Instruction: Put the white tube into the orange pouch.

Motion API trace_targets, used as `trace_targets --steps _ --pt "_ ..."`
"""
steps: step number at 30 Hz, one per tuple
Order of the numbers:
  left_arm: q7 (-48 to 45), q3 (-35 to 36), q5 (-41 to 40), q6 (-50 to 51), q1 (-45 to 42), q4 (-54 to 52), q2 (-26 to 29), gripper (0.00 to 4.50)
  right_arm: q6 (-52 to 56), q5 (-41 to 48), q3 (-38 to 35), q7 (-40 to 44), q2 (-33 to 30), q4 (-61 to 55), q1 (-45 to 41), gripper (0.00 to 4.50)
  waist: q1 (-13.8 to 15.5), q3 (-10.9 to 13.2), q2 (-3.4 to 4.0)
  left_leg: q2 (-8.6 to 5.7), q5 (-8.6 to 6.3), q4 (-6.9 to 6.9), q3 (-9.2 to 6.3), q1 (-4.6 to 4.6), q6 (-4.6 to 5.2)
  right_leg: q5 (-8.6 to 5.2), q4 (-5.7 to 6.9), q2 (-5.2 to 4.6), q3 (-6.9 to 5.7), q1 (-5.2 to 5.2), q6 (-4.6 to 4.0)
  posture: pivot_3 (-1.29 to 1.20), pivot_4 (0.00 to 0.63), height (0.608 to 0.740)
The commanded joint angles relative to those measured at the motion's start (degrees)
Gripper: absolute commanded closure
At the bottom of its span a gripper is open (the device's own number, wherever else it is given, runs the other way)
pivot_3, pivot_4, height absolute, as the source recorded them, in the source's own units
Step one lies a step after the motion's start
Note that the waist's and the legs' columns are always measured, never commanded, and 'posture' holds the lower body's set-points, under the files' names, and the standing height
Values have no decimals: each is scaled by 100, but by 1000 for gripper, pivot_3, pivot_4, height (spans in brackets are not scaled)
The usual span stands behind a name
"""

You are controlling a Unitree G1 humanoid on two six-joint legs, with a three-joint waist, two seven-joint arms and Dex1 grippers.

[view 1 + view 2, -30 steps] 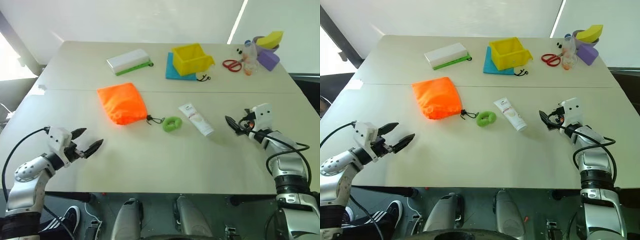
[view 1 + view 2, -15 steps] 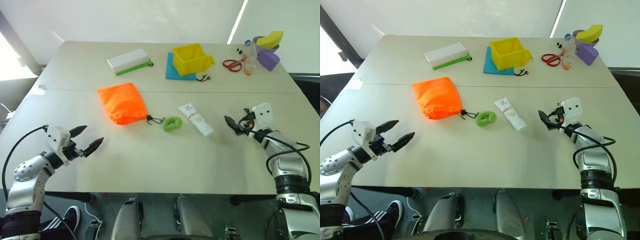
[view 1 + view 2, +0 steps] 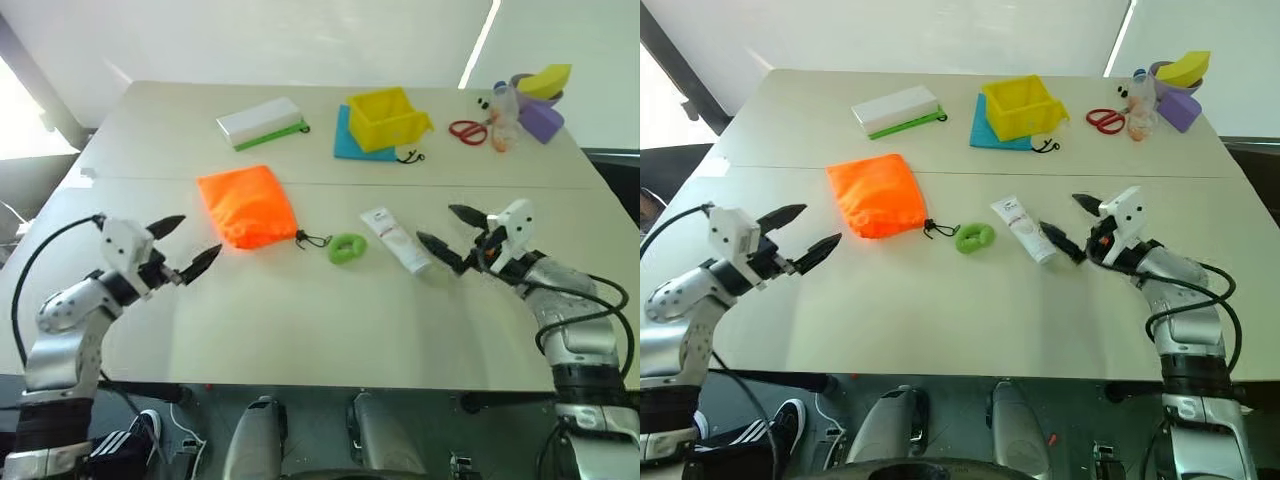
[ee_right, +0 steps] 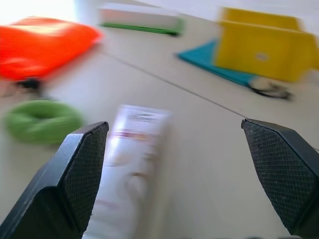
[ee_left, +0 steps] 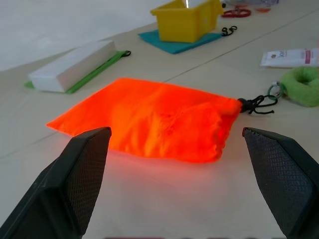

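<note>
Wide pale beige table (image 3: pixel 300 330) spread out in front, a seam line running across its middle. Left arm's black two-fingered gripper (image 3: pixel 187 247) hangs just above the near left part of the table, jaws spread wide and empty, aimed at the bright orange soft fabric pouch (image 3: pixel 246 205), which lies flat left of centre, close ahead of those fingertips (image 5: pixel 82 169) but not touching them. On the other side, the right arm's black two-fingered gripper (image 3: pixel 452 234) is equally wide open, nothing in it, its lower finger tip right beside the capped end of the small flattened white squeeze tube (image 3: pixel 394 239); contact there is hard to call. The tube lies flat on the table, right of centre, angled with its cap toward the robot, well apart from the pouch. At the back, a yellow plastic bin (image 3: pixel 387 117) sits on a teal flat mat (image 3: pixel 350 145), and left of it a white flat box with a green edge (image 3: pixel 262 122). From the pouch's mouth a thin black cord (image 3: pixel 311 239) trails to a green soft ring (image 3: pixel 346 247), which rests between pouch and tube. Far right corner: red-handled scissors (image 3: pixel 467 130) beside a cluster of small things I can't make out well.
</note>
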Motion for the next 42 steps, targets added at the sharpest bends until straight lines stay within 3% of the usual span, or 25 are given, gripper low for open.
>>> trace_targets --steps 1,10,22,25,32,42 --pt "282 -361 718 -262 -264 -66 93 0 207 172 237 342 -164 -843 194 43 2 0 0 -1 0 0 0 0 0 0 0 0 0 0 -1 0 150 740" --pt "1164 -1089 1965 -591 -925 606 -270 0 177 -269 598 194 -118 -1222 296 43 7 0 0 -3 1 1 0 1 0 0 0 3 0 0 -6 0 150 740" --pt "1406 -1294 2157 -641 -973 792 -577 0 -22 -437 560 -79 -57 -1075 386 43 7 0 0 -4 1 1 0 0 0 3 1 3 -1 -3 -2 0 150 740" --pt "1583 -1254 2259 -670 -961 839 -604 823 -66 -514 582 -103 -109 -1053 413 0 5 0 0 -4 1 1 -1 0 0 3 1 3 -1 -3 -1 0 150 740" --pt "1627 -1284 2266 -684 -875 862 -651 4474 -42 -502 528 -198 -65 -919 248 0 7 0 0 -4 1 1 0 0 0 3 2 3 -1 -3 -1 0 150 740" --pt "663 -1041 1382 -209 -620 663 -401 4474 -170 -552 454 -196 -134 -734 264 0 -7 0 0 -4 1 1 0 1 0 3 3 4 -1 -3 -1 0 150 740"
